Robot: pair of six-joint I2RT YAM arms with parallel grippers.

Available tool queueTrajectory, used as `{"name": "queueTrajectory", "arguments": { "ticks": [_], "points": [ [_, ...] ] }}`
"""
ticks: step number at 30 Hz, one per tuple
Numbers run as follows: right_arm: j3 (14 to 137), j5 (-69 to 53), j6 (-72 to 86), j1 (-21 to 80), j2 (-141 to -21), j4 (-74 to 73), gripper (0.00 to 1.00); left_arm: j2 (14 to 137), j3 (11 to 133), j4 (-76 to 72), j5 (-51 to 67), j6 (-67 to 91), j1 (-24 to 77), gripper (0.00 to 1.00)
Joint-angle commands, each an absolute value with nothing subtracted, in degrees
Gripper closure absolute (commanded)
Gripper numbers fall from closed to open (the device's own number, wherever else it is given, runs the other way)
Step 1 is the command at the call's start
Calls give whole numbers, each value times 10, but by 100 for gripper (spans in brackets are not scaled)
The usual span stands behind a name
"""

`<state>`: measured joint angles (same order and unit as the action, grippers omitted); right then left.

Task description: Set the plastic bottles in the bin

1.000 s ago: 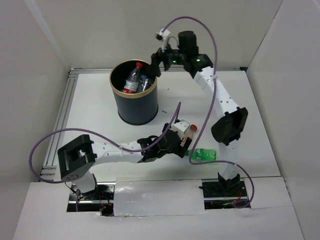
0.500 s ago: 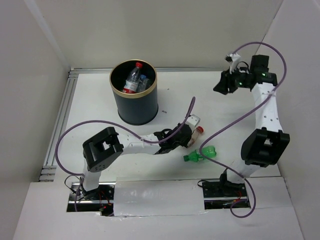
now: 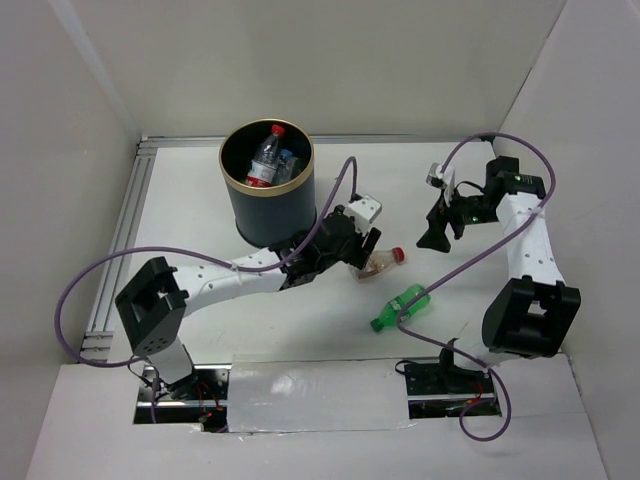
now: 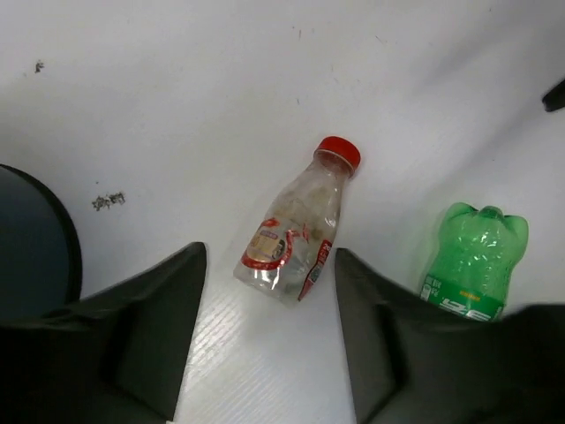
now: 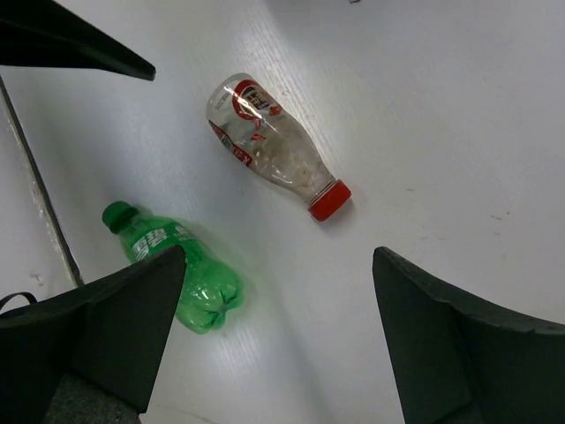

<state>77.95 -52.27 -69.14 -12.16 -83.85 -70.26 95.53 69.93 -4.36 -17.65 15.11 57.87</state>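
Note:
A clear bottle with a red cap and label (image 3: 383, 262) lies on the table, and a green bottle (image 3: 402, 307) lies just in front of it. My left gripper (image 3: 356, 250) is open above the clear bottle's base end; in the left wrist view (image 4: 269, 258) that bottle (image 4: 296, 234) lies between and beyond the fingers, with the green bottle (image 4: 472, 261) to the right. My right gripper (image 3: 437, 232) is open and empty, high to the right; its view (image 5: 278, 256) shows both bottles (image 5: 269, 146) (image 5: 177, 269). The dark bin (image 3: 268, 220) holds two bottles (image 3: 265, 160).
The bin's dark wall (image 4: 31, 247) shows at the left edge of the left wrist view. A metal rail (image 3: 125, 235) runs along the table's left edge. White walls enclose the table on three sides. Cables loop from both arms.
My right gripper swung away from the bin to the right, then came down toward the middle. My left gripper drew back toward the bin. The green bottle turned diagonal.

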Motion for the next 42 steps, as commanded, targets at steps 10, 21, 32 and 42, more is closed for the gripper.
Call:
{"name": "queueTrajectory", "arguments": {
  "ticks": [10,21,32,42],
  "points": [
    [737,-529,-693,-105,-794,-677,1,1133,817,-1,-16,22,559,20],
    [701,-524,-720,-105,-766,-696,1,1209,847,24,-45,26,559,56],
    [592,-504,-933,-89,-664,-713,0,1121,812,3,-49,59,553,100],
    [606,-528,-949,-78,-669,-713,0,922,809,-17,-98,65,526,100]
  ]
}}
